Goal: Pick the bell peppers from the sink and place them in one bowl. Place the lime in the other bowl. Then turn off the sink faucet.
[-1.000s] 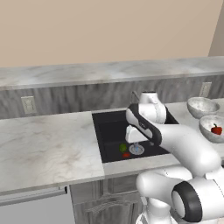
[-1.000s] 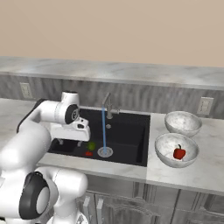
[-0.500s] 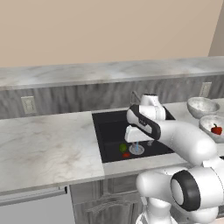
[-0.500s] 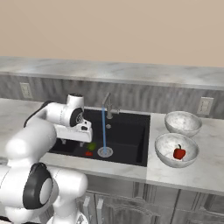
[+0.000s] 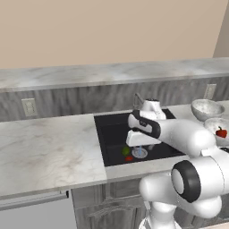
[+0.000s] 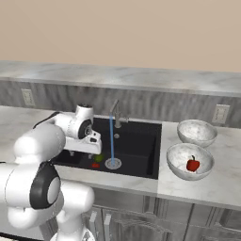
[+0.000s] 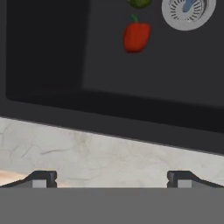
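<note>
Over the black sink (image 6: 136,141), my gripper (image 7: 111,180) hangs open and empty, its fingertips (image 7: 41,179) wide apart above the marble front rim. One red bell pepper (image 7: 136,36) lies on the sink floor ahead of it, with the lime (image 7: 139,3) just beyond. From the base they show as pepper (image 6: 95,165) and lime (image 6: 98,158), right below my gripper (image 6: 89,148). A second pepper (image 6: 192,164) rests in the nearer bowl (image 6: 176,160). The farther bowl (image 6: 196,132) holds nothing. Water (image 6: 112,139) runs from the faucet (image 6: 116,113).
The silver drain (image 7: 188,11) sits beside the pepper and lime. Pale marble counter (image 5: 44,147) stretches left of the sink (image 5: 112,134), and a raised backsplash ledge (image 5: 112,71) runs behind it. My own arm (image 5: 179,134) arches over the sink's right side.
The hand has shifted slightly lower and toward the pepper and lime in the sink. The jaws stay open. Pepper, lime and bowls have not moved.
</note>
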